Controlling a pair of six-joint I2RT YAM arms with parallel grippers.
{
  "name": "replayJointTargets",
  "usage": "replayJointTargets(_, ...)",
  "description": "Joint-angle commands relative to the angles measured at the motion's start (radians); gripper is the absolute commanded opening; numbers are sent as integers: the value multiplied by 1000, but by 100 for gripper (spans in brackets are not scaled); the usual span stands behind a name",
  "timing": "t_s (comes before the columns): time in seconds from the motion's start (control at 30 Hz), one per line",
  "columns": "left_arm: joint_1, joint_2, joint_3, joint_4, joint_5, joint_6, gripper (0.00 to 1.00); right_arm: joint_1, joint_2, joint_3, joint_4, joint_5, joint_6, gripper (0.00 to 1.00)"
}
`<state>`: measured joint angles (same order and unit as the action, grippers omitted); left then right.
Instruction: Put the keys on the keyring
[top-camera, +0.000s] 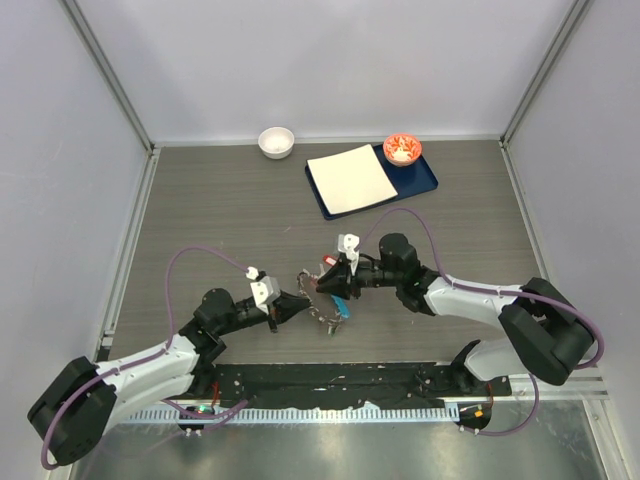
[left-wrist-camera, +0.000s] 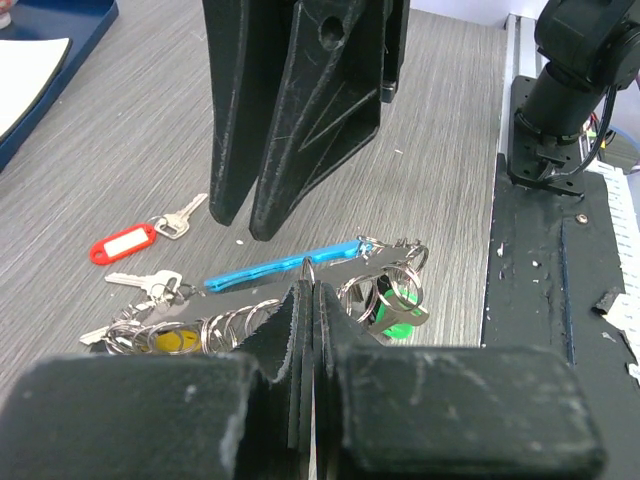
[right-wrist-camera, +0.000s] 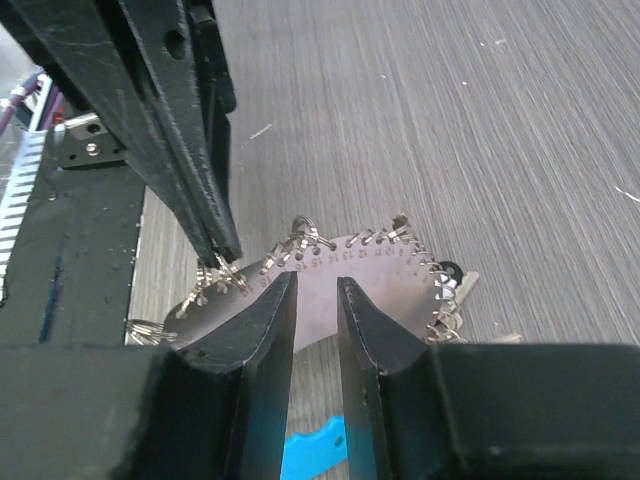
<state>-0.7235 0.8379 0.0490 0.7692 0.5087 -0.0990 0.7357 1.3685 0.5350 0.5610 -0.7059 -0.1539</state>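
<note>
Although several keys (left-wrist-camera: 392, 318) seem hung on the keyring (left-wrist-camera: 285, 268), which lies at the tips of the tightly closed left pincer (left-wrist-camera: 305, 292) (I cannot tell what it pinches), a red-tagged key (left-wrist-camera: 125, 243) lies loose beside the right pincer (right-wrist-camera: 315, 285), narrowly parted and empty. Only the left wrist view shows that key plainly; only the right wrist view shows numbers stamped on the keyring.

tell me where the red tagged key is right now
Left wrist view: the red-tagged key lies flat on the table at left, apart from the keyring, just beyond some silver keys.
</note>
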Motion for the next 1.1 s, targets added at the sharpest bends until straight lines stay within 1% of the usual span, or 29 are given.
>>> replayJointTargets(0.0,4,7,-5,133,7,-5,0,-1,10,-12,112,-96,27,29)
replayJointTargets(0.37,4,-17,-14,143,-47,-13,0,1,-3,-27,99,-122,27,29)
replayJointTargets(0.87,4,-6,-8,150,-39,-11,0,1,7,-13,91,-190,39,29)
replayJointTargets(1.07,4,3,-5,169,-19,-16,0,2,29,-4,97,-198,45,27)
